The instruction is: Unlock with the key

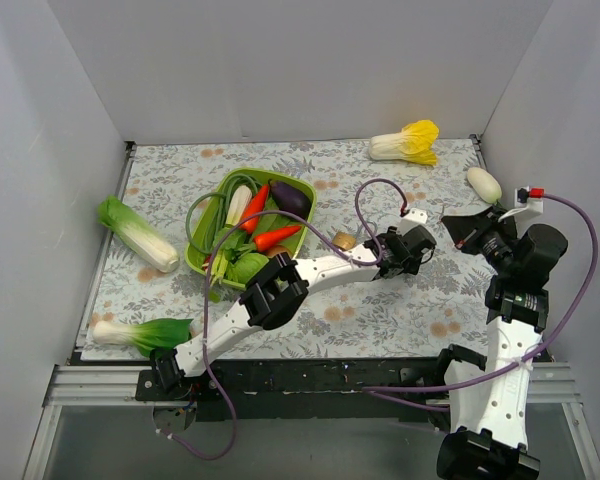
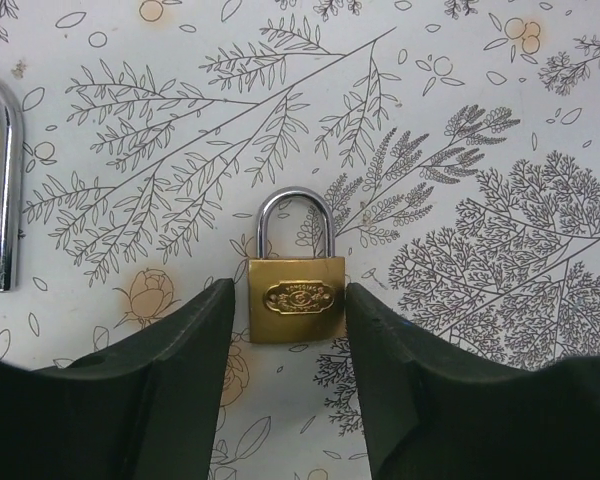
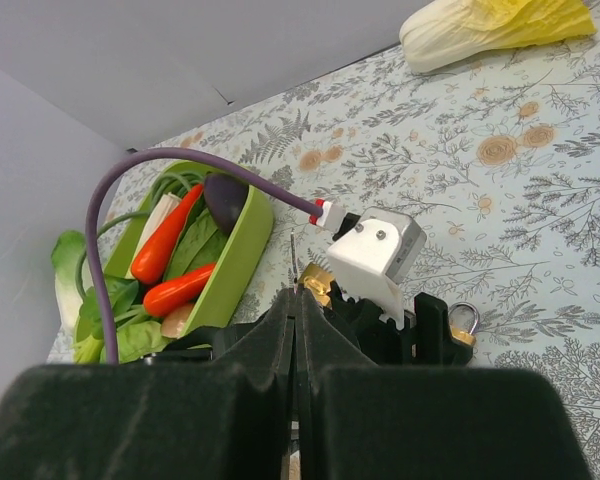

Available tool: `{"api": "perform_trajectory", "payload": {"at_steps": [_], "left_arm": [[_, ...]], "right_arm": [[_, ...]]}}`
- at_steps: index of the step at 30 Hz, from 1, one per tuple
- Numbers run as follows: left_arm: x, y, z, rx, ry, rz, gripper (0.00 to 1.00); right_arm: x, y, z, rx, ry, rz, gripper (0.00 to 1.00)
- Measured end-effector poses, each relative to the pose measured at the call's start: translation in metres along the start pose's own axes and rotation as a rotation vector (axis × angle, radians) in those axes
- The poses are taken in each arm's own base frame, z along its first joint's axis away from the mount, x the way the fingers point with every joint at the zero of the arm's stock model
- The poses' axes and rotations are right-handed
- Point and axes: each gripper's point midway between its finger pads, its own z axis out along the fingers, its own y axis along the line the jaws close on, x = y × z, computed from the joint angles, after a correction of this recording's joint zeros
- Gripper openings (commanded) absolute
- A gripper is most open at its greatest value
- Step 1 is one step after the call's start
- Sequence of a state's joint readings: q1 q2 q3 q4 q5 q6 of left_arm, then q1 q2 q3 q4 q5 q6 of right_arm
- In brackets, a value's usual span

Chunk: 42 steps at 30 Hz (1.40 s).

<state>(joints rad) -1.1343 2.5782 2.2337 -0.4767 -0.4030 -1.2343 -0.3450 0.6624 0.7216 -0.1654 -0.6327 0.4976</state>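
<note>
Key (image 3: pixel 293 262), thin silvery sliver, between matte black right fingers (image 3: pixel 260 345)

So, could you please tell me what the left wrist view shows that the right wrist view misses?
Left wrist only: the left gripper open, its fingers either side of the brass padlock. Right wrist only: the right gripper shut on the key, plus the green vegetable basket. Both: the leaf-patterned table cover and a brass padlock.

Left arm (image 1: pixel 310 275) stretched forward, left fingers (image 2: pixel 160 390) parted; right fingers (image 3: pixel 250 390) pressed together.
</note>
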Motion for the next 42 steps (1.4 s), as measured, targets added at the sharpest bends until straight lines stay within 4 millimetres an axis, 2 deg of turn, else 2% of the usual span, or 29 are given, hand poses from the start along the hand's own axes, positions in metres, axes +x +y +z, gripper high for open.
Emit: {"api": "perform_trajectory", "payload": {"at_steps": [9,14,18,24,26,36,42], "left_arm": [[0.003,0.006,0.002,-0.014,-0.032,0.017,0.30],[0.006,0.017,-0.003,-0.036,-0.047,0.012,0.28],[0.014,0.035,-0.016,-0.074,-0.035,-0.008,0.28],[0.032,0.072,-0.046,-0.150,0.006,-0.055,0.32],[0.035,0.077,-0.051,-0.165,0.018,-0.073,0.37],[0.040,0.087,-0.059,-0.232,0.088,-0.053,0.58],[0.043,0.092,-0.061,-0.261,0.109,-0.043,0.55]], "right_arm": [[0.000,0.002,0.000,-0.014,-0.003,0.003,0.01],[0.005,0.001,0.001,-0.017,0.009,0.020,0.01],[0.005,0.002,0.001,-0.021,0.011,0.022,0.01],[0.005,0.002,0.001,-0.024,0.012,0.022,0.01],[0.006,0.002,0.001,-0.026,0.013,0.022,0.01],[0.009,0.002,0.000,-0.030,0.015,0.021,0.01],[0.009,0.002,0.000,-0.033,0.016,0.021,0.01]]}}
